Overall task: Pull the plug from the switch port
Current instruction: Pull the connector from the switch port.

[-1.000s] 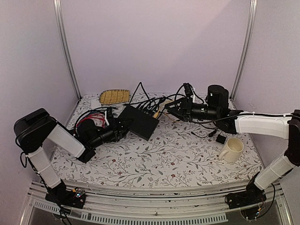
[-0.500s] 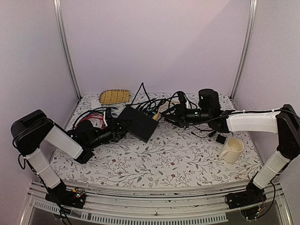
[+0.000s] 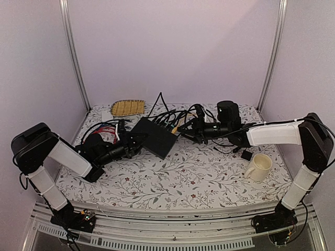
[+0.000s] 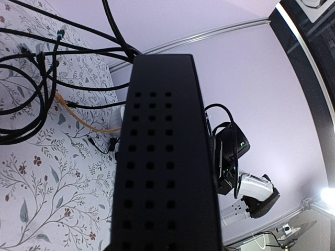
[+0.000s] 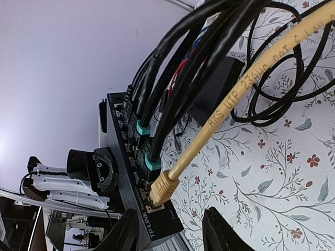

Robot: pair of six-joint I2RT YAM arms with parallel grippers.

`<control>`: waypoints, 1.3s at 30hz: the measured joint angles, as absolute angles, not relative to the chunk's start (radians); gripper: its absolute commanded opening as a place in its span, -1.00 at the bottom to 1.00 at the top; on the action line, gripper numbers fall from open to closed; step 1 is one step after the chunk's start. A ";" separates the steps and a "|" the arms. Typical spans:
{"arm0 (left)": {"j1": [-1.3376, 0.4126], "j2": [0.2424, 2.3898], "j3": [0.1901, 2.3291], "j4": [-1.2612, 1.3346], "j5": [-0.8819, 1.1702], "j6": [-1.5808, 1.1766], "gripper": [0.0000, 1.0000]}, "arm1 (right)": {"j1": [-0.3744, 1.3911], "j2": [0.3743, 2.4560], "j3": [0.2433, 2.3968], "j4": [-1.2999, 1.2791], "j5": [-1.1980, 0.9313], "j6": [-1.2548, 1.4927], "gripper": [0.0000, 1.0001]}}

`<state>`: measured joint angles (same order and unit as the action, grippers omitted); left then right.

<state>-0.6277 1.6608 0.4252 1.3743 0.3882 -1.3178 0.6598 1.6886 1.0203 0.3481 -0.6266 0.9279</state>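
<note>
Right wrist view alone shows right tool (image 5: 170, 214) spread before yellow plug (image 5: 161, 189); left tool (image 3: 134, 141) clamps switch (image 3: 157, 137).

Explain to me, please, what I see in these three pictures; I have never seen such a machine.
Two robot arms stand at a flowered table. One picture looks down from above and behind them; the other two come from a camera on each wrist. Above the table is a black switch with many cables; on the table lie a mug and a yellow dish. The left gripper holds the switch by one end. The right gripper is open, close to the yellow plug, which sits in the switch.
</note>
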 measured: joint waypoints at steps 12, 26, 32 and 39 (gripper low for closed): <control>-0.628 1.661 0.427 1.371 0.413 -1.321 -1.00 | 0.659 1.715 1.019 0.453 -0.668 0.953 -0.24; -0.628 1.662 0.445 1.370 0.418 -1.325 -1.00 | 0.659 1.748 1.001 0.511 -0.696 0.979 -0.29; -0.630 1.677 0.472 1.370 0.430 -1.333 -1.00 | 0.658 1.760 0.999 0.545 -0.714 0.991 -0.35; -0.631 1.681 0.476 1.370 0.437 -1.336 -1.00 | 0.658 1.771 0.994 0.585 -0.721 1.011 -0.45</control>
<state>-0.6312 1.6810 0.4755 1.3697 0.4374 -1.3357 0.6579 1.7710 0.9939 0.5850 -0.7212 1.0115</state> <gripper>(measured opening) 0.262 0.296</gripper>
